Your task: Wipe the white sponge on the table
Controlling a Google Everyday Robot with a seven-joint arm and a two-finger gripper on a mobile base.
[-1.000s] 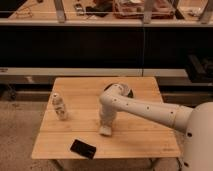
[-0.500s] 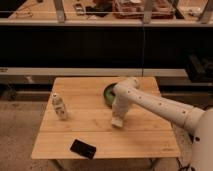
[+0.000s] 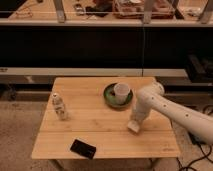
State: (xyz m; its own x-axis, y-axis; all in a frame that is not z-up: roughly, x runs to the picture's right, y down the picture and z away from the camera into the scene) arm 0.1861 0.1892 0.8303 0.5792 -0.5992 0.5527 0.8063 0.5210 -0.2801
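Note:
The table is a square light-brown plank top in the middle of the view. My white arm reaches in from the right. My gripper points down onto the table's right half, below the plate. It is shut on the white sponge, a small off-white block at its tip that rests on the wood. The gripper hides only the top of the sponge.
A dark green plate with a white cup stands at the back centre-right. A small white bottle-like figure stands at the left. A black phone lies near the front edge. A dark shelf unit stands behind the table.
My gripper has slid to the right across the table with the sponge, from the middle to the right half. The other things have not moved.

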